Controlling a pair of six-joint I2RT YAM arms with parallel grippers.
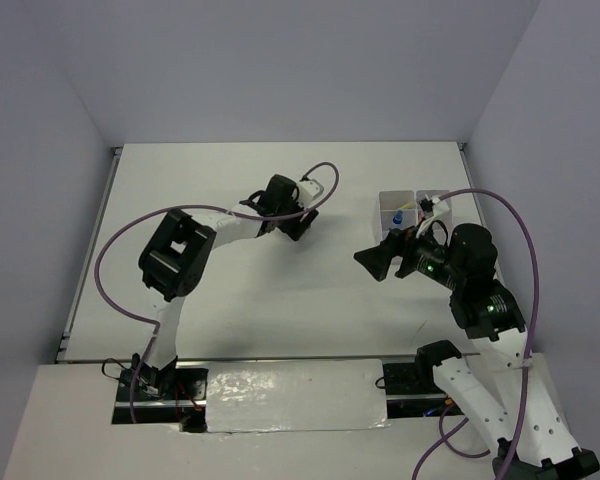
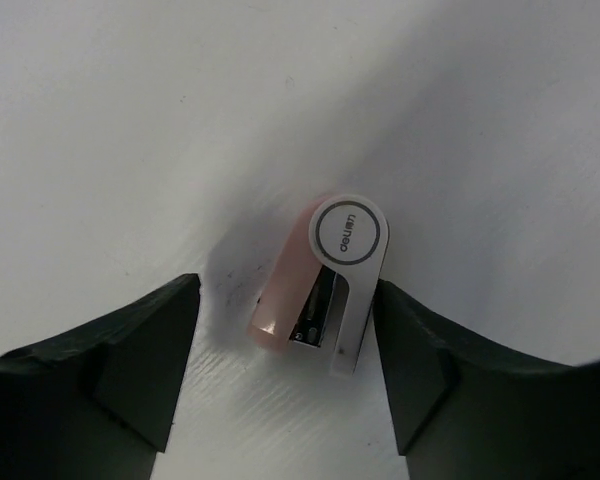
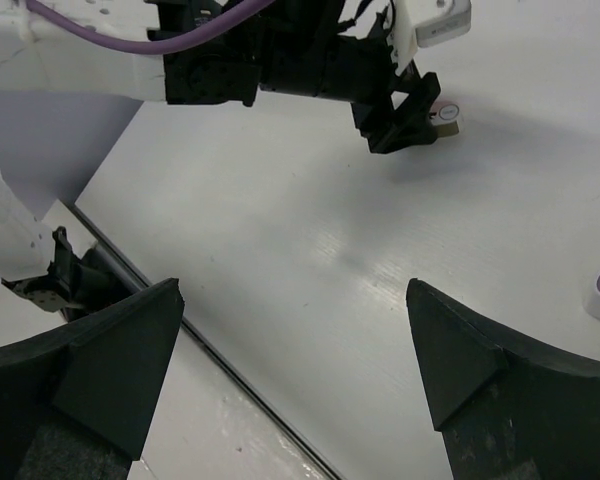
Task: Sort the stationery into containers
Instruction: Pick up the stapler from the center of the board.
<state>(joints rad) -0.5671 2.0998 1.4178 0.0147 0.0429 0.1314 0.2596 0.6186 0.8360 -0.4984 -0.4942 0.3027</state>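
Left gripper (image 2: pixel 288 305): fingers (image 2: pixel 130 360) stand apart, one on each side of the pink-and-white stapler (image 2: pixel 325 285). Nothing is clamped yet. There is a clear gap on the pink side. On the white side the finger stands just beside the stapler's edge; contact cannot be told.

The stapler lies flat on the worktop (image 2: pixel 130 120), squarely between the fingers, with its white ringed end pointing away from the wrist. Its long axis runs roughly along the fingers' reach, tilted slightly toward the white-side finger, so closing would pinch across the short width.

Judgement: alignment looks good and a straight close should do. The risk is that the piece swivels if the nearer finger meets it first.

Right gripper (image 3: pixel 295 330): fingers spread wide and empty, above the worktop, well apart from the stapler and facing it. The left gripper is plainly the nearer.

Containers (image 1: pixel 385 197): well apart from the stapler, to its right in the top view. A blue item (image 1: pixel 397 214) sits in one compartment.

Step in hand: grasp, then carry across.
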